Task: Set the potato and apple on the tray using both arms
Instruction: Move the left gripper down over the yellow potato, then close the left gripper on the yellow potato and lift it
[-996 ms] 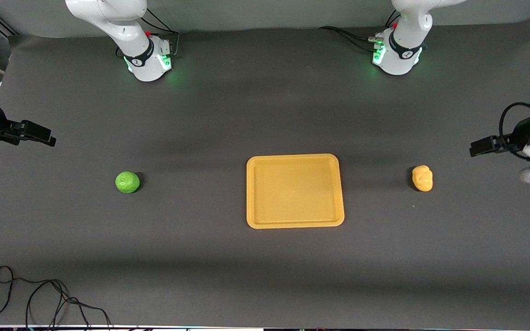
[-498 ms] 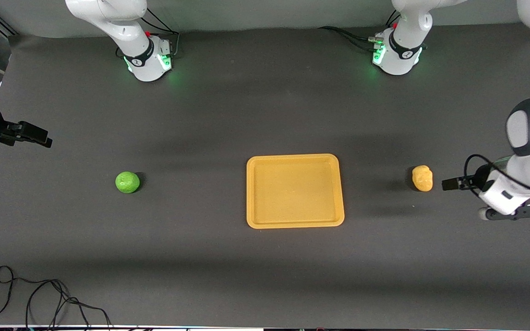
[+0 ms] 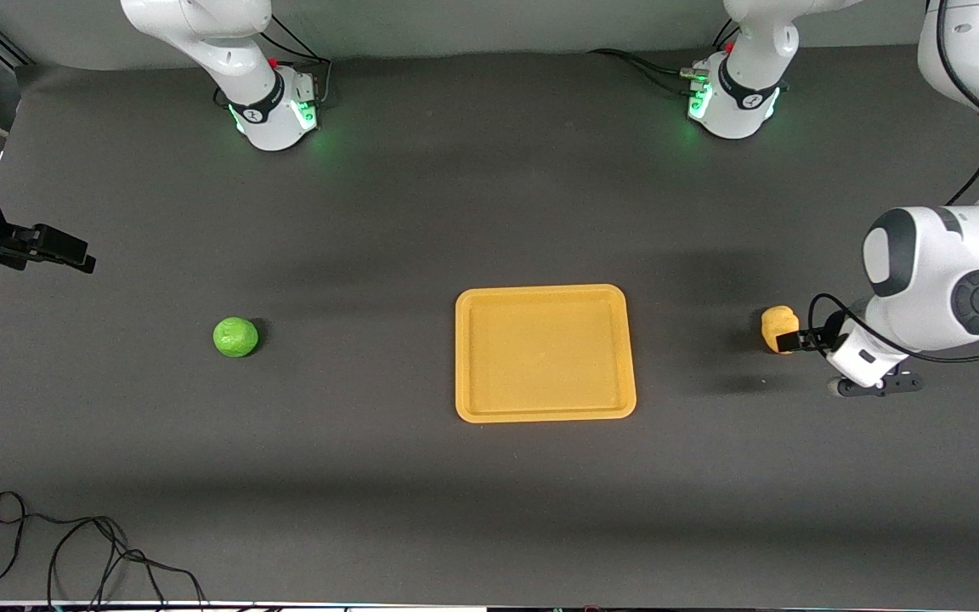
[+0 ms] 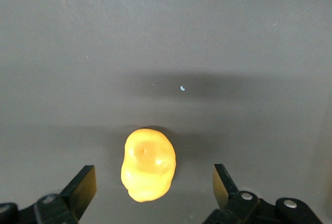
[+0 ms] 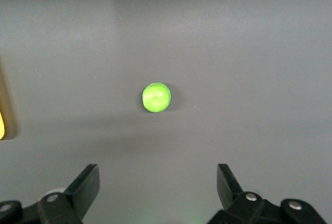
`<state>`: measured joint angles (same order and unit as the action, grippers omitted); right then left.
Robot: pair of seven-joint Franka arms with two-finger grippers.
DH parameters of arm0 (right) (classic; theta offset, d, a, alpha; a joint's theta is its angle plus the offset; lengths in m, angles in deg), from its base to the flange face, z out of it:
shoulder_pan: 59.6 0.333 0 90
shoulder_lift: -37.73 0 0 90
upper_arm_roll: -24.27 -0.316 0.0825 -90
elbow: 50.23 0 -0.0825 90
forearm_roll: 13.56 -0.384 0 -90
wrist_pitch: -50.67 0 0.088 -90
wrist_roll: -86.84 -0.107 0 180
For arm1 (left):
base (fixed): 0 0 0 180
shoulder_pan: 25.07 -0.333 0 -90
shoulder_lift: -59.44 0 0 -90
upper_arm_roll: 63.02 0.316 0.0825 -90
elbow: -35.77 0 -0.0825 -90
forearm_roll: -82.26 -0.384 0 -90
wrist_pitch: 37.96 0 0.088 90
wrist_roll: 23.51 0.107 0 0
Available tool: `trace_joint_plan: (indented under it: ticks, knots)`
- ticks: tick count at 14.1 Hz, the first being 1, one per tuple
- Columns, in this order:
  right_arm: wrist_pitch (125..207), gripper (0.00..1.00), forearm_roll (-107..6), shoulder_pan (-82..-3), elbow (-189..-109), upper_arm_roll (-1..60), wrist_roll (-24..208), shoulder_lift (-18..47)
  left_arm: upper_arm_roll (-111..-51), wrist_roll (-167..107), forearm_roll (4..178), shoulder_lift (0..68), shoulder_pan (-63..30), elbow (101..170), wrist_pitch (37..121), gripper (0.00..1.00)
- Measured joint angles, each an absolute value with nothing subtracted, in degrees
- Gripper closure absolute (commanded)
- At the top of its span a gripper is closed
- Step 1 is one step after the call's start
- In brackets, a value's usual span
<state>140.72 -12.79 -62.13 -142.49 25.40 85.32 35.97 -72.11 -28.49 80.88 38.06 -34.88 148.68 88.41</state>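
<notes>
I am on the approach to the first pick. My left pincer (image 3: pixel 787 340), fingers apart, hangs over the potato (image 3: pixel 778 323) at the frame's right; next I descend and clamp, though my height above it is hard to judge. The tray (image 3: pixel 545 413) sits empty mid-frame, the apple (image 3: pixel 235 337) toward the frame's left. My right pincer (image 3: pixel 65 252) waits, spread, at the left edge.

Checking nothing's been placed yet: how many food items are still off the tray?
2. The apple lies toward the right arm's end, the potato toward the left arm's end; the tray holds nothing.

Dark table (image 3: pixel 455 510), tray (image 3: pixel 545 415), apple (image 3: pixel 235 337), potato (image 3: pixel 776 321), black cable (image 3: pixel 73 552)
</notes>
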Motion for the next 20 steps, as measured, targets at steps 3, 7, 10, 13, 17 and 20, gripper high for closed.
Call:
trace_joint_plan:
  ticks: [3, 7, 10, 13, 17, 20]
  knots:
    - [140.72, 0.0, -12.79, -62.15, -142.48, 25.41, 85.32, 35.96, -72.1, -28.49, 80.88, 37.25, -35.04, 152.45, 93.07, 0.0]
    - [140.72, 0.0, -12.79, -62.15, -142.48, 25.42, 85.32, 35.95, -72.09, -28.49, 80.88, 35.89, -35.05, 153.43, 94.29, 0.0]
    - [140.72, 0.0, -12.79, -62.17, -142.48, 25.44, 85.32, 35.95, -72.09, -28.49, 80.88, 35.24, -35.05, 153.68, 94.63, 0.0]
    - [140.84, 0.0, -12.79, -62.18, -142.48, 25.44, 85.32, 35.95, -72.09, -28.49, 80.87, 34.72, -35.09, 153.84, 95.56, 0.03]
    - [141.04, 0.0, -12.79, -62.31, -142.48, 25.55, 85.32, 35.95, -72.06, -28.49, 80.16, 33.97, -35.37, 153.87, 96.12, 0.3]
    - [141.08, 0.0, -12.79, -62.38, -142.48, 25.55, 85.32, 35.94, -72.06, -28.48, 79.96, 33.35, -35.47, 153.83, 96.66, 0.55]
